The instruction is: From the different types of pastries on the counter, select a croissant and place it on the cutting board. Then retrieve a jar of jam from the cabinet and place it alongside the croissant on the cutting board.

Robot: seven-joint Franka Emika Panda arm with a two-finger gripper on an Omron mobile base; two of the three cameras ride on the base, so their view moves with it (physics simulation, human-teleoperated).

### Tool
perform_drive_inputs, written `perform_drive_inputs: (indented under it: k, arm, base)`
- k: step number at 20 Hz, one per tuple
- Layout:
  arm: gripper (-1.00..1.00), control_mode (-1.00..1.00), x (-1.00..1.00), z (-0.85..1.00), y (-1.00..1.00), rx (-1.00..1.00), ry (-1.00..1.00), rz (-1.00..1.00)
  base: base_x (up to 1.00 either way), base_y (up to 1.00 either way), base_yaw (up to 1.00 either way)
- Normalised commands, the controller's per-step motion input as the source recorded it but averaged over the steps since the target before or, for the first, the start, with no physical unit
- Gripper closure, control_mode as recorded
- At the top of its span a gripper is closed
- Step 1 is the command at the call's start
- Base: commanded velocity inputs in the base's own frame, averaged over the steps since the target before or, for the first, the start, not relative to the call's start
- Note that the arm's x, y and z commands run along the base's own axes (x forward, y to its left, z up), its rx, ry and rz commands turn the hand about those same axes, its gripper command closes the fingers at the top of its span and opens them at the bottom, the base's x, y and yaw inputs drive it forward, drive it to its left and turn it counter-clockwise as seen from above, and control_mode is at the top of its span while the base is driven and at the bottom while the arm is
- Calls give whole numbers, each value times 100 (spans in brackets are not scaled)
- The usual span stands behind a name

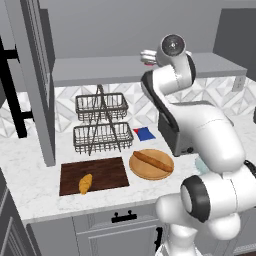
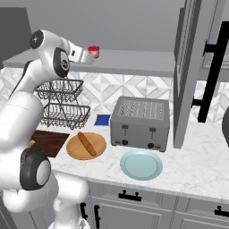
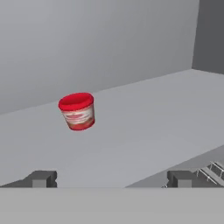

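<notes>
Spread claw (image 3: 111, 178) empty, poised at cabinet shelf (image 3: 144, 122) edge; jar of jam (image 3: 78, 111) upright on shelf just ahead, left of claw's centreline; croissant (image 1: 85, 183) already on cutting board (image 1: 107, 172).

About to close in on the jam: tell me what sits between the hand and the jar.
Nothing visible. The open hand faces the jar across bare grey shelf; the jar stands alone, upright, slightly left of the hand's centre line.

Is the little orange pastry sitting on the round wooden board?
No, the croissant lies on the dark rectangular cutting board; the round board carries a long brown roll.
</notes>
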Motion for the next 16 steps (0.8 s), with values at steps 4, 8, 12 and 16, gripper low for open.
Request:
perform_drive_inputs:
  k: [4, 8, 12, 16]
  arm:
    - [-100, -100, 66, -8, 0, 0, 0, 9]
    - [-100, -100, 73, -30, 0, 0, 0, 9]
    - [-100, -100, 77, -24, 0, 0, 0, 6]
    - [-100, -100, 83, -16, -1, 0, 0, 2]
  base:
    - [0, 0, 0]
    - [0, 0, 0]
    - [0, 0, 0]
    - [0, 0, 0]
